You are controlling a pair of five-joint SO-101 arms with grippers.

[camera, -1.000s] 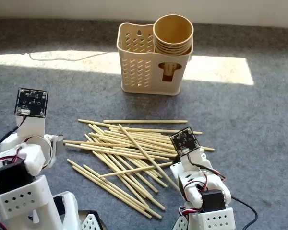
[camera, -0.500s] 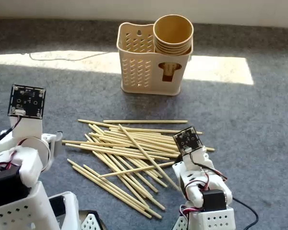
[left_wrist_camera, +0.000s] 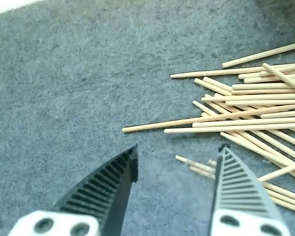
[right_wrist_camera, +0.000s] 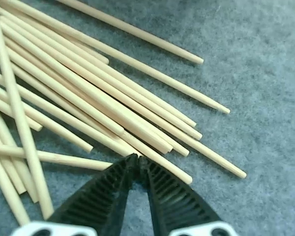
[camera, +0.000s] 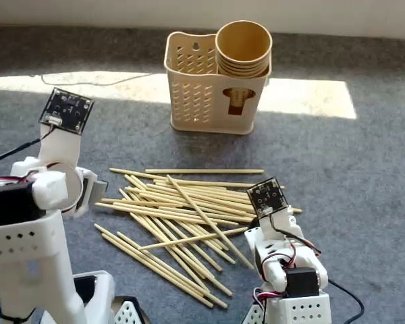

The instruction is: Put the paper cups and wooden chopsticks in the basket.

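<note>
At the far side of the counter (camera: 364, 175), in the high view, the basket (camera: 206, 101) already holds the paper cups (camera: 244, 44), nested in one stack that rises past its rim, so that half of the task looks done. The wooden chopsticks (camera: 189, 209) are what is left. All lie loose in a crisscross heap between the two arms, well apart from the basket. The basket is cream plastic, boxy with rounded corners, its walls pierced by rows of small slots. The cups are tan, ribbed where their rolled rims stack, and the counter is covered in a grey, carpet-like nap.

In the left wrist view, the left hand (left_wrist_camera: 178, 152) has its jaws wide apart and empty, above bare nap just beside the ends of the nearest sticks. Its fingers (left_wrist_camera: 105, 189) are black, wedge-shaped and ridged on the inner faces.

In the right wrist view, the right hand (right_wrist_camera: 138, 158) has its tips pressed together on nothing, at the edge of a sheaf of sticks. These are pale, smooth, round rods, some tapering to blunt points.
</note>
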